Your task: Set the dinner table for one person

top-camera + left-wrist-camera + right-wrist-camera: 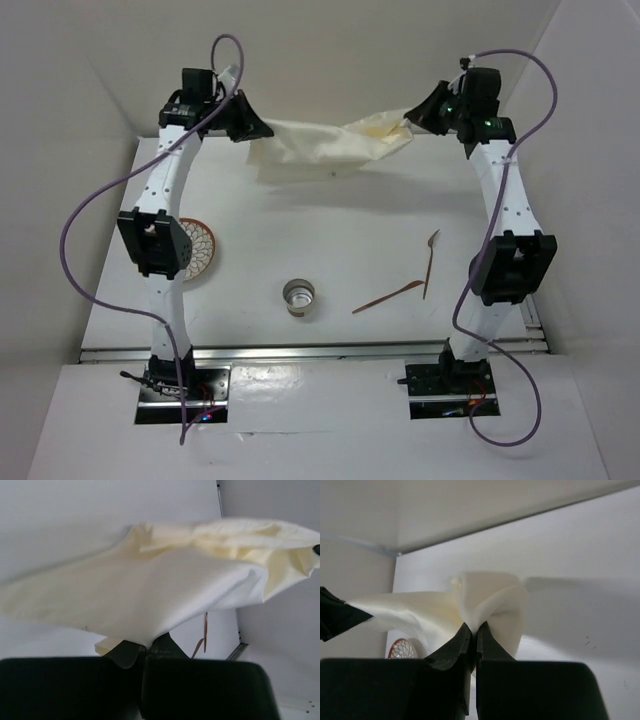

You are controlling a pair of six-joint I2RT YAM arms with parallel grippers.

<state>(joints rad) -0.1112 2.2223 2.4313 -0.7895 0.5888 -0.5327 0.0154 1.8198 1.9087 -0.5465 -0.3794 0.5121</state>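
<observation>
laying the cloth (320,150), by the look of it: an early step of the setting, with nothing arranged into a place for one. left gripper (250,126) clenched on its left end, right gripper (415,112) pinched tight on its right end. stretched between the two, sagging and creased, hanging over the far part of the table (350,225) and seemingly clear of it. table wide and white below, reaching from the rail (320,351) by the arm bases to the far wall.

lying on it, well apart from the cloth:
- plate (203,250) at the left, just beside the left arm
- cup (299,297) near the middle
- two thin brown utensils (385,298) to the right, ends close together

next, probably: lower both ends together and draw them toward the near side, with even tension for a flat landing. worth minding the cup and utensils, sitting in the likely landing spot and judged easy to knock or bury.

hard to make out:
- which corners or edges gripped, given bunched folds at both grips, more so at the right
- true height above the table
- kind of utensil, spoon, knife or fork: too thin and small to name

plate partly hidden by the arm in the top view, only a sliver in the right wrist view. left wrist view mostly filled with cloth, just a glimpse of utensils beyond.
</observation>
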